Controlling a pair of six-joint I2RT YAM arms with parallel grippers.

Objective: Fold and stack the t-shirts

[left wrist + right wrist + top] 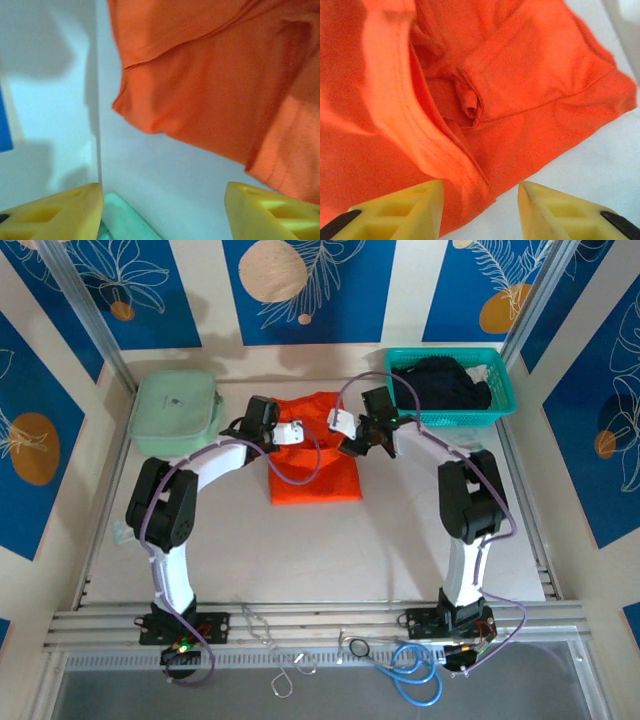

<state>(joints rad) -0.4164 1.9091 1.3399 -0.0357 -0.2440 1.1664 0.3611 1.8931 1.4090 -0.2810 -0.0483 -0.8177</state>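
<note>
The orange t-shirt (316,468) lies folded in a rough rectangle at the table's middle, its far part rumpled. The black t-shirt (442,383) sits bunched in the teal basket (500,400). My left gripper (293,434) hovers over the orange shirt's far left edge. In the left wrist view, my left gripper (162,215) is open with bare table between the yellow fingers (55,215), and the orange shirt (210,90) is just beyond. My right gripper (346,431) is at the shirt's far right. In the right wrist view it (480,210) is open over a hemmed fold of the shirt (520,85).
A pale green box (178,408) stands at the far left, and its edge (125,222) shows by my left fingers. The teal basket is at the far right. Bare white table (320,560) spreads in front of the shirt. Cables and hooks lie along the near rail.
</note>
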